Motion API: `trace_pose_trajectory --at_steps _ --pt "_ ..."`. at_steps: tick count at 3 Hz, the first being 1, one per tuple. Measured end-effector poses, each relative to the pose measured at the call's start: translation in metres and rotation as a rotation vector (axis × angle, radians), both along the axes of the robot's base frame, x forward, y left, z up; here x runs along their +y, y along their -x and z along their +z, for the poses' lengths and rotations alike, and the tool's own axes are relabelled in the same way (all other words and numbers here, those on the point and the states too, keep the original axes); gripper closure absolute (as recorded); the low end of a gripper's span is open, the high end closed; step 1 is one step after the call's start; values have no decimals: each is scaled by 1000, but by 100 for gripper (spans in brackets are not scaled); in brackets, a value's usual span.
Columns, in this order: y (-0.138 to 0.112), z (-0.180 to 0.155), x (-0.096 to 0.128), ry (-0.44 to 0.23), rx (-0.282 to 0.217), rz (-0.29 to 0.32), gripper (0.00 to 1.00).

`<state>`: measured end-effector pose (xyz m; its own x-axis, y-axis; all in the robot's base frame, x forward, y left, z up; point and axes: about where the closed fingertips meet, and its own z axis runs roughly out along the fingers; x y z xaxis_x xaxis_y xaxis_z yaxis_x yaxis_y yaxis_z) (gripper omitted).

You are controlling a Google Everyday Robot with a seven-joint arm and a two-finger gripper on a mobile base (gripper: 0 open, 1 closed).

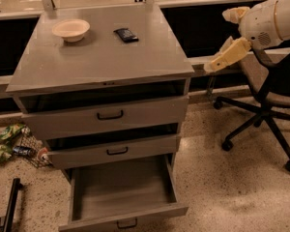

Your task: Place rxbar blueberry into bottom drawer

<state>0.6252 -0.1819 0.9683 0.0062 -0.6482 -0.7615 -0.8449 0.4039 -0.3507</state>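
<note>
The rxbar blueberry is a small dark blue bar lying flat on the grey cabinet top, to the right of the cream bowl. The bottom drawer is pulled out and its plain grey inside holds nothing. The two drawers above it are slightly ajar. My gripper hangs in the air to the right of the cabinet, well above the height of its top. Its cream fingers are spread apart and hold nothing. It is well to the right of the bar.
A black office chair stands on the speckled floor right of the cabinet, below my arm. Litter and wrappers lie on the floor at the left, with a black pole at the lower left. A dark counter runs behind.
</note>
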Motion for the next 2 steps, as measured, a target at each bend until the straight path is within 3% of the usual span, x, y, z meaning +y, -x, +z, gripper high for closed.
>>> trace_pose_trajectory --at_steps 2 --pt "-9 -8 12 -19 -13 -15 0"
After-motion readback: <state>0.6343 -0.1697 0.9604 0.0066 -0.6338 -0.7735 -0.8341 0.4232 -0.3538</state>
